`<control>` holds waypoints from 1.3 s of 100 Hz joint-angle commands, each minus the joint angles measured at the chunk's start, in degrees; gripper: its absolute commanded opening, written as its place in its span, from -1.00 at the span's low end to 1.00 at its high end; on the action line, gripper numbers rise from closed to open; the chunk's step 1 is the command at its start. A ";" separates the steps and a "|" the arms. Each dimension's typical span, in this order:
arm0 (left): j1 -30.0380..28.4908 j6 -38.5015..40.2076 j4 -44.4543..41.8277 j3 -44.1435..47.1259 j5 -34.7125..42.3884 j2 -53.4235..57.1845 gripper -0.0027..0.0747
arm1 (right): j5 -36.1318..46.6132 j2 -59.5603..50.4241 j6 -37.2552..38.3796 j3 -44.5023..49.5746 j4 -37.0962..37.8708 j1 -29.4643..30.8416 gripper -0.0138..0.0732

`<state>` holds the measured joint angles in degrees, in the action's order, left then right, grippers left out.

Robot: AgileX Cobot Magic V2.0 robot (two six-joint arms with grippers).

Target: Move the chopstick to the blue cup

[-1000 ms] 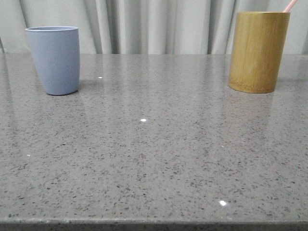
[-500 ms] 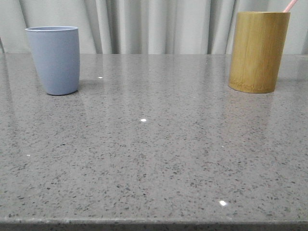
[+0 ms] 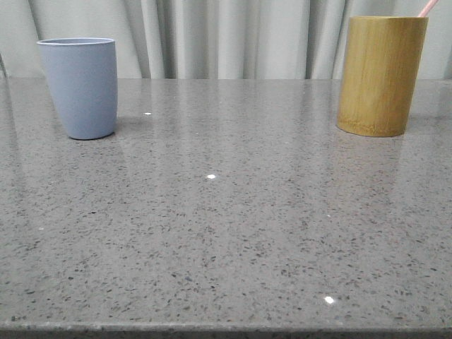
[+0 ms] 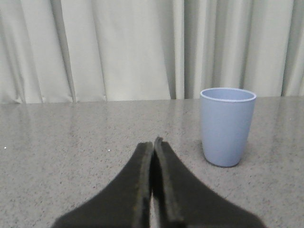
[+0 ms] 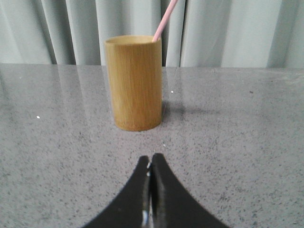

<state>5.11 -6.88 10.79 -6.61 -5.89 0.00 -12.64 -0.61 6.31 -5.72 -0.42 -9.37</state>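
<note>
The blue cup [image 3: 79, 86] stands upright at the far left of the grey table and also shows in the left wrist view [image 4: 227, 125]. A pale pink chopstick [image 5: 165, 20] leans out of the bamboo holder [image 5: 134, 81] at the far right; only its tip [image 3: 426, 8] shows in the front view. My left gripper [image 4: 153, 144] is shut and empty, low over the table, short of the cup. My right gripper [image 5: 151, 159] is shut and empty, a short way in front of the holder. Neither gripper shows in the front view.
The bamboo holder [image 3: 381, 74] stands upright on the speckled grey stone table [image 3: 226, 226]. Pale curtains hang behind the table's far edge. The table's front edge runs along the bottom of the front view.
</note>
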 commanded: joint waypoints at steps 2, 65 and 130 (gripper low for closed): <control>-0.12 0.69 1.77 -7.72 -1.89 -3.56 -0.98 | -4.51 2.61 0.29 -8.83 -0.27 0.41 -0.84; -0.12 0.69 4.36 -40.58 -35.24 -32.78 -0.98 | -27.03 19.21 0.24 -37.72 1.92 0.41 -0.84; -0.12 0.69 4.36 -40.58 -35.95 -33.63 -0.60 | -26.85 19.21 0.24 -37.72 1.92 0.41 -0.81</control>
<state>5.11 -6.88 14.09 -45.23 -45.49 -33.06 -44.05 17.49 6.63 -41.64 0.64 -9.37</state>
